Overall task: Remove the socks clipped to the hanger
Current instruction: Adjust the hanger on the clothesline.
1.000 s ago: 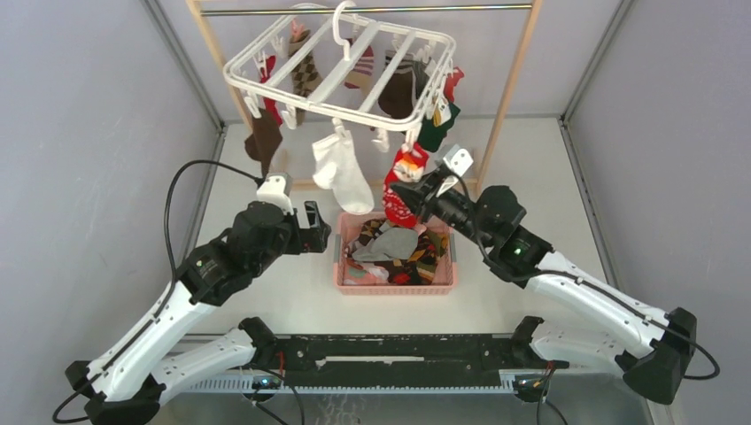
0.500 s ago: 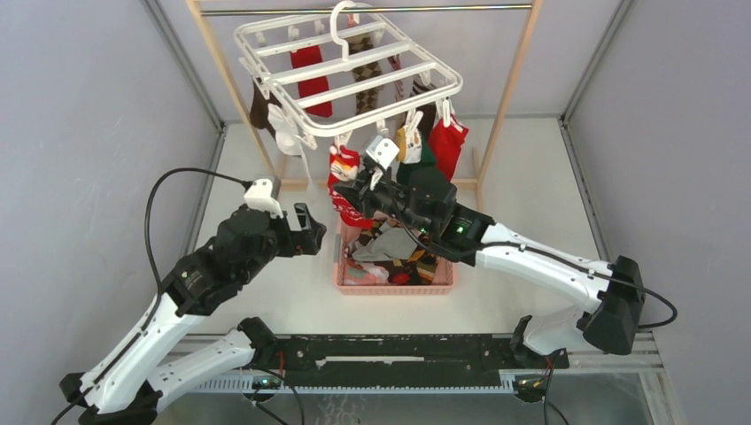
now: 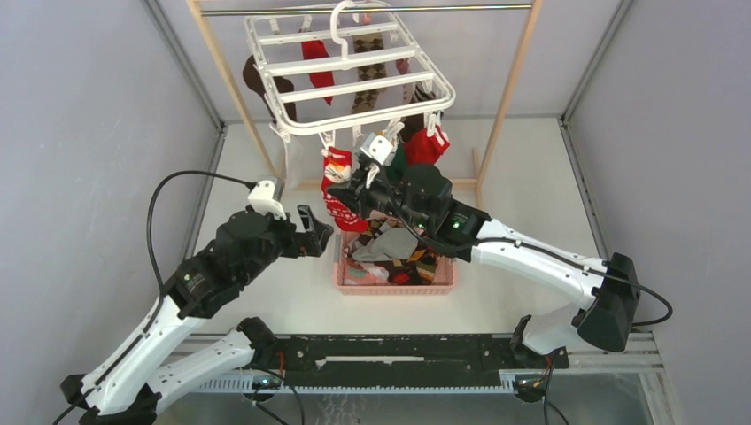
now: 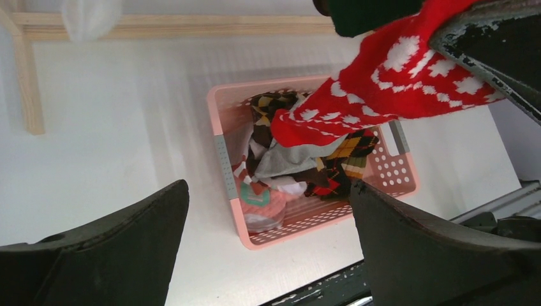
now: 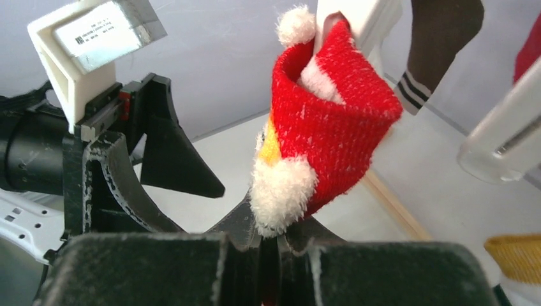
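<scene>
Noted right claw [image 5: 271, 241] clamped on middle of red sock [image 5: 325, 134], cuff above clipped to hanger [image 3: 354, 88], toe over pink basket [image 3: 398, 288]; left claw [image 3: 315, 228] wide apart, holding nothing.

The right gripper [image 5: 268, 241] is pinched shut on the middle of a red sock [image 5: 332, 134] with white pompoms, its cuff caught above in a white clip [image 5: 360, 16]. A dark brown sock [image 5: 440, 38] hangs behind; yellow fabric [image 5: 513, 258] at the corner may be another.
</scene>
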Robot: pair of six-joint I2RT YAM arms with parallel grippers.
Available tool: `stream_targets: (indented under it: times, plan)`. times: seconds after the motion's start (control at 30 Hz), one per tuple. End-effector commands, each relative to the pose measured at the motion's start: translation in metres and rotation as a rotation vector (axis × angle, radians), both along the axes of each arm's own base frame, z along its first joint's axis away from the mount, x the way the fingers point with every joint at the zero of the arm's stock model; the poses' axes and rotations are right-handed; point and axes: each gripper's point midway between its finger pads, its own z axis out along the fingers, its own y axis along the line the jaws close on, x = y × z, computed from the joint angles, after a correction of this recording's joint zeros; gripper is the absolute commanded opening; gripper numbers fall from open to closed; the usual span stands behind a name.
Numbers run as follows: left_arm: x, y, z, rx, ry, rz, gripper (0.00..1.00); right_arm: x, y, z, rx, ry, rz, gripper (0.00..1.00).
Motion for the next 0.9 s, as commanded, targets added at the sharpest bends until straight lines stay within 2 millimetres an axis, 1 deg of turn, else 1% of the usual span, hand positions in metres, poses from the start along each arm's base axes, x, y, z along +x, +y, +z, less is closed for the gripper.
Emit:
stream_targets:
  times: [0.0, 0.13, 0.27, 0.57, 0.67, 0.8, 0.87]
  plan:
    - [0.001, -0.016, 0.001, -0.030, -0.027, -0.069, 1.00, -0.004, 0.002, 0.039, 0.104, 0.015, 0.060, 0.03]
    - [0.001, -0.027, -0.001, -0.048, -0.027, -0.117, 1.00, -0.007, 0.004, 0.044, 0.134, 0.058, 0.129, 0.03]
    - [0.002, -0.034, -0.003, -0.061, -0.034, -0.140, 1.00, -0.005, 0.002, 0.047, 0.168, 0.109, 0.183, 0.04]
    - [0.004, -0.053, 0.001, -0.100, -0.068, -0.213, 1.00, -0.003, 0.001, 0.052, 0.226, 0.200, 0.295, 0.04]
    - [0.009, -0.053, -0.001, -0.090, -0.080, -0.202, 1.00, -0.007, 0.004, 0.053, 0.223, 0.209, 0.323, 0.04]
    - [0.020, -0.043, -0.001, -0.064, -0.111, -0.129, 1.00, -0.013, 0.007, 0.054, 0.218, 0.224, 0.349, 0.04]
    - [0.024, -0.043, 0.001, -0.071, -0.137, -0.117, 1.00, -0.015, 0.009, 0.053, 0.211, 0.226, 0.356, 0.04]
